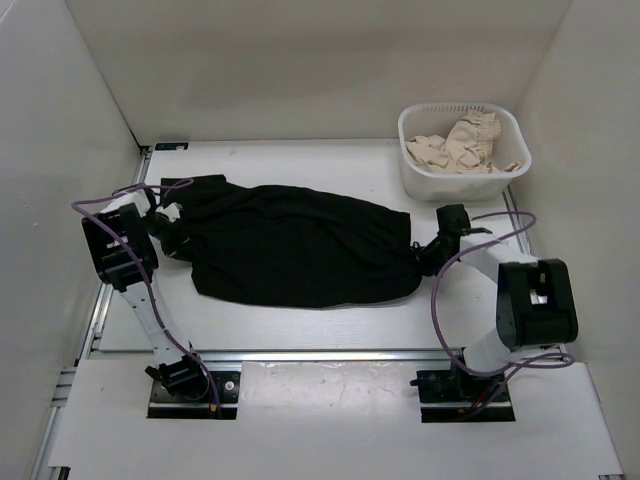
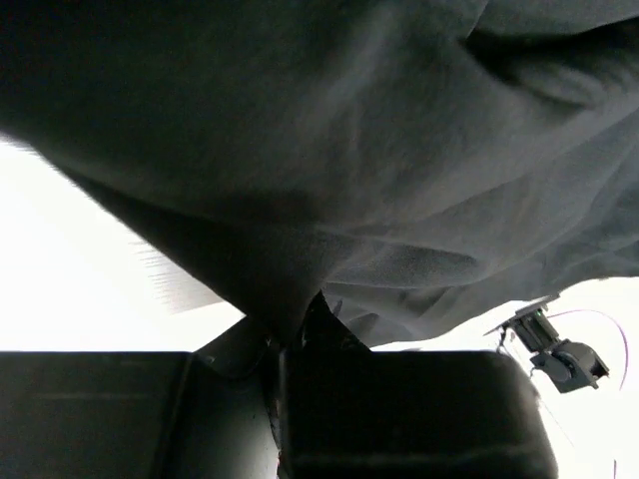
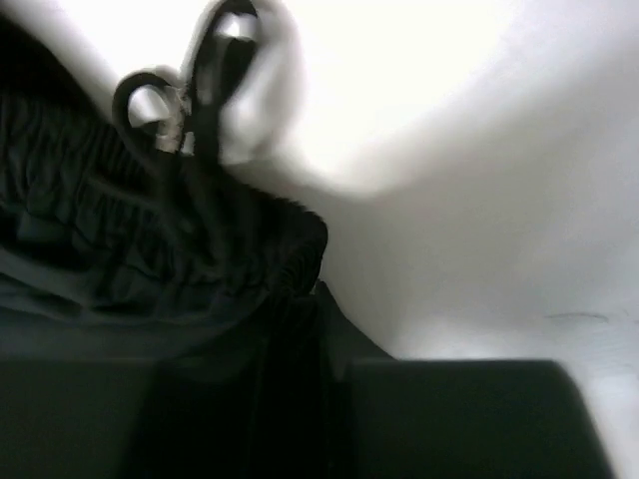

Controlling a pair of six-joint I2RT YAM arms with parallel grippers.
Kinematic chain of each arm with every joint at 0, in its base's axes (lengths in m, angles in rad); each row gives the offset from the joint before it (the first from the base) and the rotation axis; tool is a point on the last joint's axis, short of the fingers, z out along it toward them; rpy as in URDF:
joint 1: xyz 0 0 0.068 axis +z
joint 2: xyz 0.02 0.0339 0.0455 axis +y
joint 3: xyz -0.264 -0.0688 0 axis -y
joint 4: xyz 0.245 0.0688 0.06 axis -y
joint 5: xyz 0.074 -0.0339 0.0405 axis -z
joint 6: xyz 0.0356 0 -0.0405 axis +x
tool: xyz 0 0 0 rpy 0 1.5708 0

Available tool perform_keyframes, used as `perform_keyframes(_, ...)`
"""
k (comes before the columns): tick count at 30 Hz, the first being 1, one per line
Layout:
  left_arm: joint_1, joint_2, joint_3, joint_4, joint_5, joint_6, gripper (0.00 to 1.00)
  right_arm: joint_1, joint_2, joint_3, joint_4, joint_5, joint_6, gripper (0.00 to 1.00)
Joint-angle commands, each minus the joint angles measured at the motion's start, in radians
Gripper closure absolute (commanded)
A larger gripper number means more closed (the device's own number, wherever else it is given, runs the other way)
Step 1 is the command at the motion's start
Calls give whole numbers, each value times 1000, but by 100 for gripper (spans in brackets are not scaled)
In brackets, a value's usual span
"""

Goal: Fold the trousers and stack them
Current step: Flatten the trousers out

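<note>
Both ends of the trousers (image 1: 300,245) are clamped: your left gripper (image 1: 178,232) pinches the end far from the white basket (image 1: 455,185), and your right gripper (image 1: 422,255) pinches the waistband end near it. They lie stretched long beside the basket, so by my judgement most of the folding, and the stacking, is left to do.

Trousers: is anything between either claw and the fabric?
Nothing visible. The left claw pinches the trousers at their left end, the right claw grips the waistband end; the white basket sits apart, far right.
</note>
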Motion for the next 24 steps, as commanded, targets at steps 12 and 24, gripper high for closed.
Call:
perform_keyframes(12, 10, -295, 592, -185, -664, 9, 86, 111, -63, 798, -288, 176, -264, 100)
perform_keyframes(24, -204, -114, 285, -213, -676, 9, 48, 42, -209, 475, -370, 202, -255, 100)
